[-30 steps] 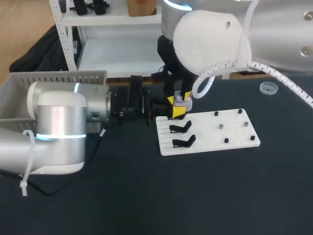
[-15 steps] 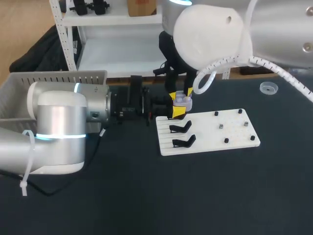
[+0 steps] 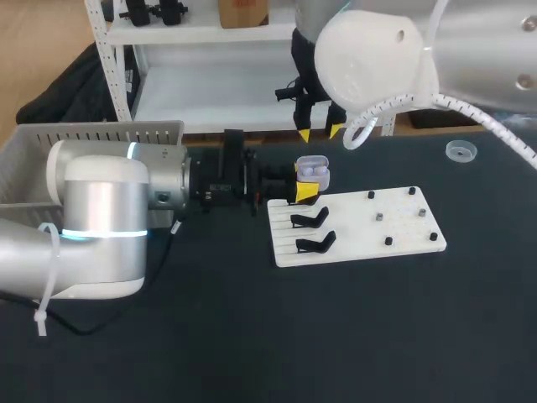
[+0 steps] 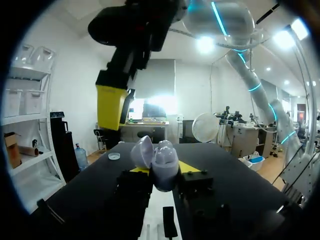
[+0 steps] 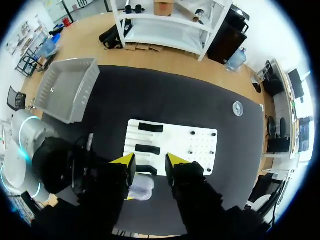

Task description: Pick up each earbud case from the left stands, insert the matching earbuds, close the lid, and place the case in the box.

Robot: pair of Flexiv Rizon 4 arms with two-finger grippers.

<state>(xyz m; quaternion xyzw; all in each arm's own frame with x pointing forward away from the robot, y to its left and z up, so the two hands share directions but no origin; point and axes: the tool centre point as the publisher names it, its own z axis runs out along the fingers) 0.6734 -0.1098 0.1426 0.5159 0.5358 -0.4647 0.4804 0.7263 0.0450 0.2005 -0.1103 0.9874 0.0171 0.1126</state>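
Two earbuds look seated in the earbud case [image 3: 312, 174], and its lid stands open, so I judge closing the lid to be the step in hand. My left gripper [image 3: 304, 183] pinches the case from both sides, holding it just off the 10 o'clock corner of the white board [image 3: 403, 227]. The grey box [image 3: 92, 134] lies well apart at 9 o'clock from the case. My right gripper [image 3: 320, 132] hangs at 12 o'clock from the case, fingers spread and carrying nothing.

From the left wrist, the lid [image 4: 142, 150] leans back toward the right arm's yellow finger [image 4: 114, 106]. I would bring that fingertip down behind the lid, on its outer face, then sweep it over the hinge toward the case body. A light press should be enough to shut it. I would keep the left grip steady throughout and stay off the earbuds. The black stands [image 3: 309, 220] sit near at 6 o'clock, so the approach should stay high.
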